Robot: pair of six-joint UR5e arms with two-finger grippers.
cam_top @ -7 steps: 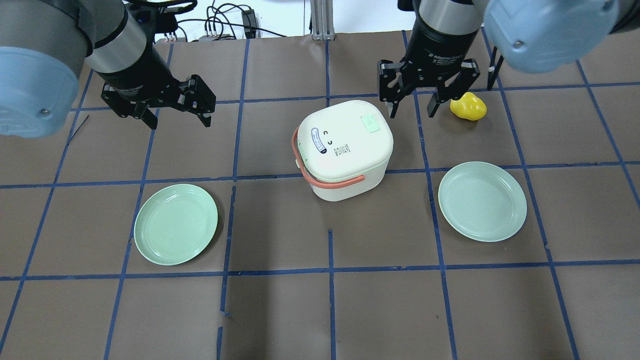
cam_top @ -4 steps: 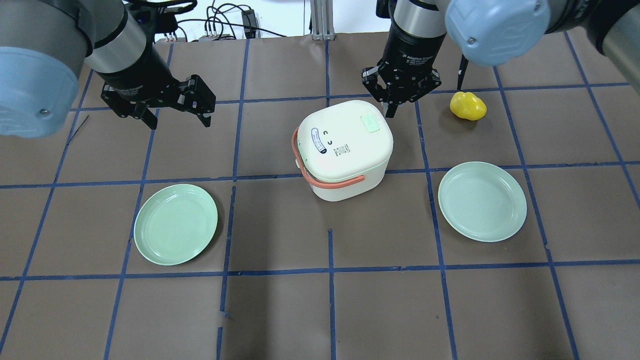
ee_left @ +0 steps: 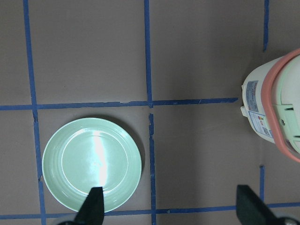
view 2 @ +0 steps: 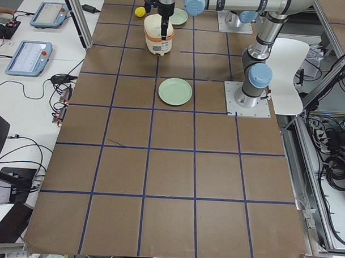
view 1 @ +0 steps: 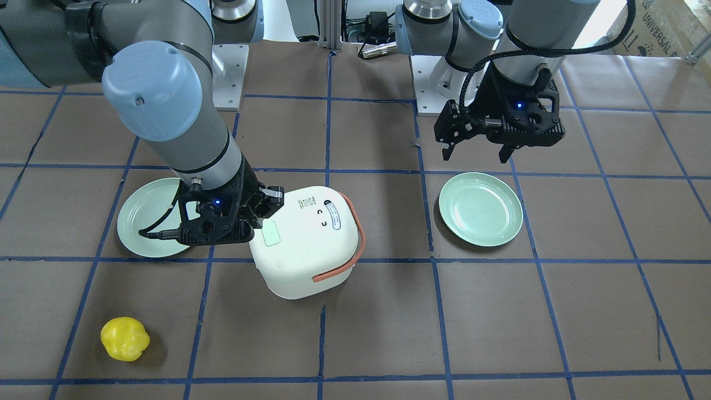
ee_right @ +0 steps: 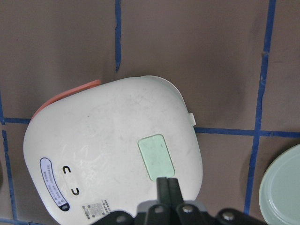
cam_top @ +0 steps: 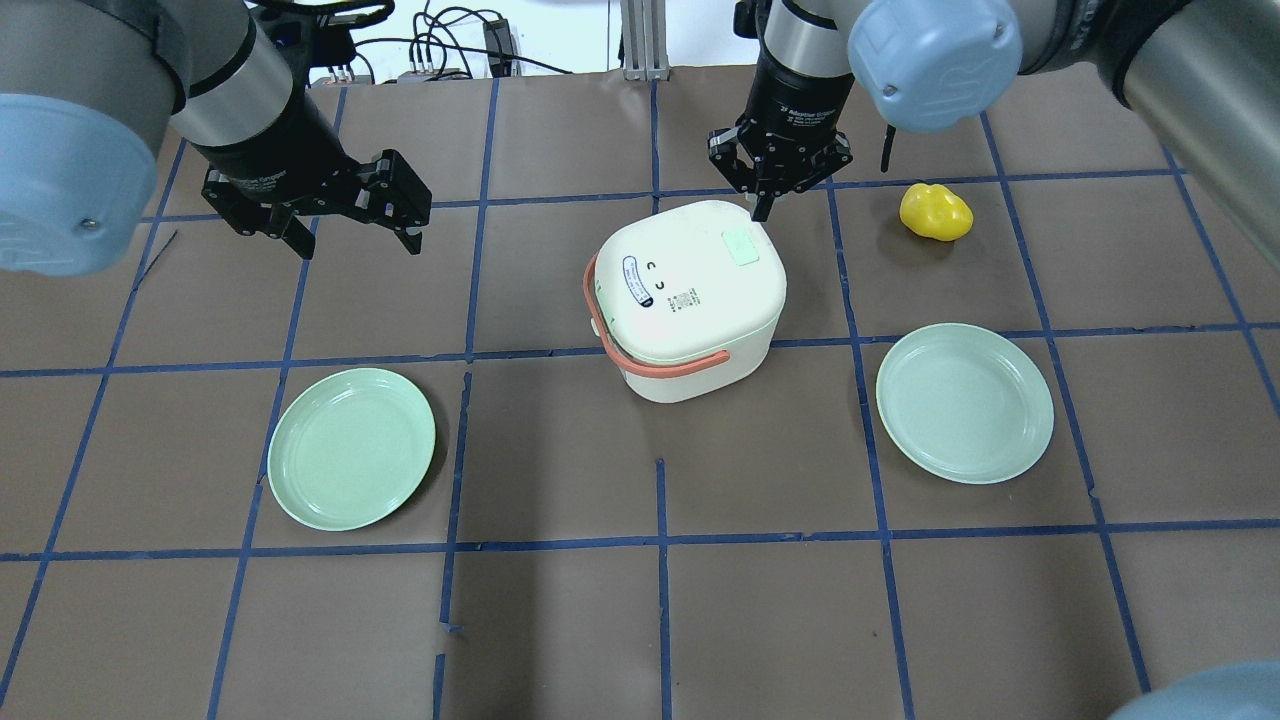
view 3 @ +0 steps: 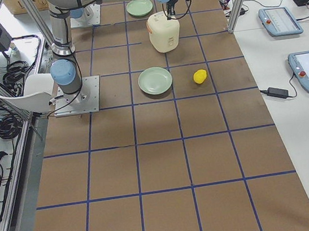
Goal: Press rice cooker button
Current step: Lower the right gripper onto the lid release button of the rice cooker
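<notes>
The white rice cooker [cam_top: 690,300] stands closed at the table's middle, its orange-red strap handle lying around the lid. A mint green button [cam_top: 741,246] sits near the lid's far right corner, and it shows in the right wrist view [ee_right: 157,157]. My right gripper [cam_top: 762,207] is shut and empty, fingers pointing down just beyond that button. In the right wrist view the right gripper's tips [ee_right: 167,180] sit at the button's edge. Contact cannot be told. My left gripper [cam_top: 358,245] is open and empty, hovering far left of the cooker.
A green plate [cam_top: 352,448] lies front left and another green plate [cam_top: 965,402] lies right of the cooker. A yellow lumpy object [cam_top: 936,212] lies at the back right, close to the right arm. Blue tape lines grid the brown table.
My right gripper has shut its fingers and moved left, from beside the yellow object to the cooker's far right corner by the button. The left arm has not moved.
</notes>
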